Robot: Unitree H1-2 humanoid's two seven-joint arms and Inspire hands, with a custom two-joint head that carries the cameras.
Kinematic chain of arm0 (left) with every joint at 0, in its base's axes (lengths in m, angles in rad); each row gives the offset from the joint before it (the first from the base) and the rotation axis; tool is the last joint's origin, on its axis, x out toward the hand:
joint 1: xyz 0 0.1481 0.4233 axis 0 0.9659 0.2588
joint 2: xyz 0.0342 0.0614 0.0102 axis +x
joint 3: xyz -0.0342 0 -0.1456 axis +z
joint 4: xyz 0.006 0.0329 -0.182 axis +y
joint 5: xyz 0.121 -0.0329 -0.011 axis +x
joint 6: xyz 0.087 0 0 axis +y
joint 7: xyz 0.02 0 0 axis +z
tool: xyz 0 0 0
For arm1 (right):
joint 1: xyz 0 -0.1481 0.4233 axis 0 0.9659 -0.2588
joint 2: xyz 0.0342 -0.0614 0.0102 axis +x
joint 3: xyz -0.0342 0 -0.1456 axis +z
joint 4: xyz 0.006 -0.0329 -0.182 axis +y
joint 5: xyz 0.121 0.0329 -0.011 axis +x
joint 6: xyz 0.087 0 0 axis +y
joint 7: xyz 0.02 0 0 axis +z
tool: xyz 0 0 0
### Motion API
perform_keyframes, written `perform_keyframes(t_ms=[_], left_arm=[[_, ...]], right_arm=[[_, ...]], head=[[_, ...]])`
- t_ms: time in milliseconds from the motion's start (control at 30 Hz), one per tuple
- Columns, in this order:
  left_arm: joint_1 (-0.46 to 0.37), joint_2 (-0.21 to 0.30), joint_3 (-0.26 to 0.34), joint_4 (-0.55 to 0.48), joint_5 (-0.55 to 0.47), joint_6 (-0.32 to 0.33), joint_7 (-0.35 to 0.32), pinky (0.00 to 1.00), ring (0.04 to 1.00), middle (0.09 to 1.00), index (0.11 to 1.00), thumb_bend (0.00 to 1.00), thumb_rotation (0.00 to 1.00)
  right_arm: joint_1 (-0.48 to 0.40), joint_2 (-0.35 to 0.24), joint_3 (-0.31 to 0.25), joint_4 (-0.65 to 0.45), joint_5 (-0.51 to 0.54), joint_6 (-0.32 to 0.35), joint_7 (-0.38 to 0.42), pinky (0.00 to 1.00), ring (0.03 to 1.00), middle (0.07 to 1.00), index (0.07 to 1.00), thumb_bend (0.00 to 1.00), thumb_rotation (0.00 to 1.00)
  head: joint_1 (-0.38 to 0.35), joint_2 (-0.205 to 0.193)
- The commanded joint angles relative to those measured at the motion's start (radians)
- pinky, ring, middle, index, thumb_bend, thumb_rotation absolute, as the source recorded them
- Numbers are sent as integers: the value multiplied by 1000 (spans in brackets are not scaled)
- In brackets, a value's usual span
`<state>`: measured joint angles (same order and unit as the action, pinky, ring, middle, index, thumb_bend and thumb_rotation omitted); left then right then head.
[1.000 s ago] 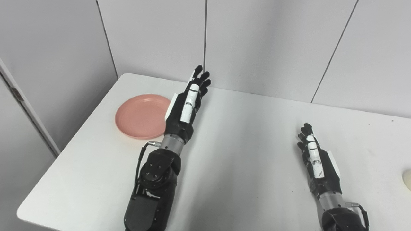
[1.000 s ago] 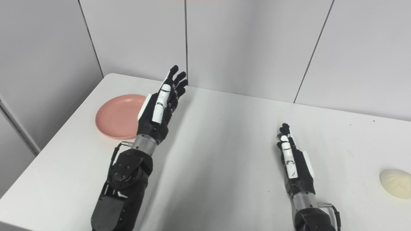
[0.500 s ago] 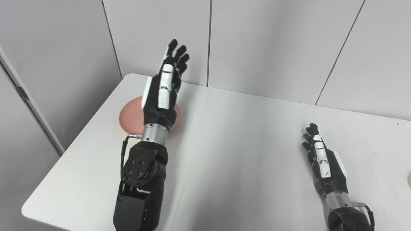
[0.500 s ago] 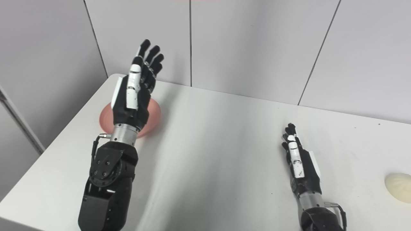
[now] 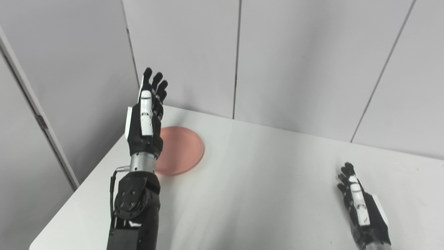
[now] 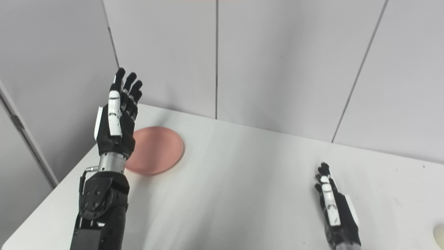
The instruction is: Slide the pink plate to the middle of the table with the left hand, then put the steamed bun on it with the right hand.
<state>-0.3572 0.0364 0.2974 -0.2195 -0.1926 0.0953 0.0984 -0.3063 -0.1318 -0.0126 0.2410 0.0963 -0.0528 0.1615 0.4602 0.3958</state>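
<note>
The pink plate (image 5: 182,150) lies flat near the table's far left corner. My left hand (image 5: 146,116) is raised above the table at the plate's left side, open, fingers straight and pointing up, holding nothing; it hides the plate's left edge. My right hand (image 6: 333,206) rests low over the table at the right front, open and empty, fingers stretched forward. The steamed bun (image 6: 440,234), pale cream, shows only as a sliver at the right edge of the right eye view, to the right of my right hand.
The white table (image 5: 263,180) has rounded corners and stands against grey wall panels (image 5: 295,62) at the back. Its left edge (image 5: 86,180) runs close beside the plate, with a gap to the grey wall on the left.
My left hand has risen and swung left, from the plate's right side to its left side. The camera has tilted up, shifting the scene down. Plate, bun and right hand stay put.
</note>
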Motion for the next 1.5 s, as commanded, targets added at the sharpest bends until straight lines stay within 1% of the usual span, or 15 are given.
perform_keyframes(t_ms=[0,133,267,333,467,633,867,933,1033,1233,1267,1300,1467], left_arm=[[-39,31,24,15,-23,-51,9,996,956,966,981,474,1000],[-42,58,66,83,-46,-86,13,977,949,964,978,463,1000],[-48,83,95,142,-72,-116,7,988,958,970,981,467,1000],[-49,96,107,171,-91,-126,5,991,957,966,977,472,1000],[-48,117,114,208,-109,-141,3,999,961,969,977,475,1000],[-52,137,124,257,-121,-155,7,995,957,957,965,492,1000],[-60,144,142,290,-138,-142,26,983,950,954,973,482,1000],[-62,148,147,302,-140,-139,28,984,952,955,972,470,1000],[-66,154,155,324,-152,-138,24,994,964,963,978,460,1000],[-71,164,166,367,-177,-142,19,990,963,964,980,455,1000],[-71,167,166,372,-178,-142,19,997,966,966,982,456,1000],[-70,170,166,379,-177,-142,17,997,967,966,983,457,1000],[-67,182,168,405,-197,-124,8,1000,991,985,1000,450,1000]], right_arm=[[26,-12,-8,20,-2,-13,0,1000,1000,1000,1000,142,1000],[28,-15,-8,28,0,-30,4,1000,1000,1000,1000,160,1000],[29,-15,-9,25,5,-27,7,1000,1000,1000,1000,177,1000],[30,-14,-10,18,8,-27,7,1000,1000,1000,1000,166,1000],[31,-11,-11,10,10,-21,3,1000,1000,1000,1000,144,1000],[30,-12,-10,11,5,-24,1,1000,1000,1000,1000,166,1000],[37,-10,-9,-14,7,-4,1,1000,1000,1000,1000,164,1000],[37,-10,-10,-9,10,-15,4,1000,1000,1000,1000,169,1000],[36,-8,-11,-10,14,-15,4,1000,1000,1000,1000,177,1000],[35,-7,-9,-19,5,-5,-4,1000,1000,1000,1000,146,1000],[35,-7,-9,-21,5,-5,-4,1000,1000,1000,1000,150,1000],[35,-7,-9,-22,7,-5,-3,1000,1000,1000,1000,151,1000],[37,-8,-8,-32,9,-1,1,1000,1000,1000,1000,154,1000]], head=[[1,2],[2,5],[4,9],[4,11],[5,17],[6,23],[6,31],[6,33],[7,34],[9,40],[10,49],[10,49],[10,56]])
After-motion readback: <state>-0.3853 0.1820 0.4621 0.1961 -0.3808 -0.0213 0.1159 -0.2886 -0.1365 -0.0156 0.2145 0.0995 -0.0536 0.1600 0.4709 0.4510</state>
